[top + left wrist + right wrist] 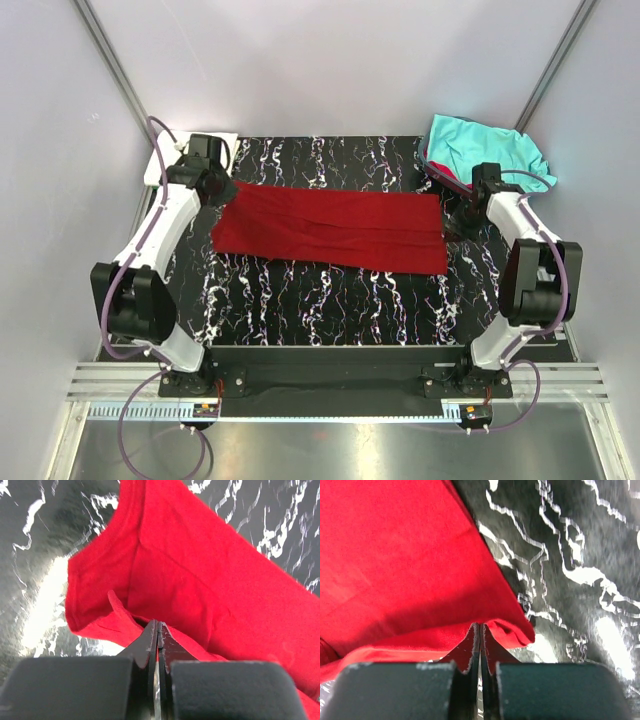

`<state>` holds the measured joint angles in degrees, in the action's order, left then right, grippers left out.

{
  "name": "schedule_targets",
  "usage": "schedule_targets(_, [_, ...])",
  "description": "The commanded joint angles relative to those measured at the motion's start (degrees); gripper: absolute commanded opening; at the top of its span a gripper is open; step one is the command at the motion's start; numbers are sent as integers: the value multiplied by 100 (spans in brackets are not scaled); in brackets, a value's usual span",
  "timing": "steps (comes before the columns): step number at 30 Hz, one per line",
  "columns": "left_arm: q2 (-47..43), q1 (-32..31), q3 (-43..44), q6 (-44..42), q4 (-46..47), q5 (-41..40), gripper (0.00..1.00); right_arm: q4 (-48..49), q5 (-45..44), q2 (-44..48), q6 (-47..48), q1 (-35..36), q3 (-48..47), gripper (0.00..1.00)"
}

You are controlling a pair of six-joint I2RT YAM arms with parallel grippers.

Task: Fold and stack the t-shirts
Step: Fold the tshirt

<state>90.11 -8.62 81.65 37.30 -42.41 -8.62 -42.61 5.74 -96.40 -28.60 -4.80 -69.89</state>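
Red shirt (330, 228) lies as a long band across the black mat (330, 300). My left claw (158, 626) is pinched closed on its left end and my right claw (480, 628) on its right end. Turquoise shirt (485, 150) sits bunched at the far right corner.
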Motion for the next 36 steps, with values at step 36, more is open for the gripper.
schedule_targets(36, [1167, 396, 923, -162, 453, 194, 0, -107, 129, -1838, 390, -223, -1572, 0])
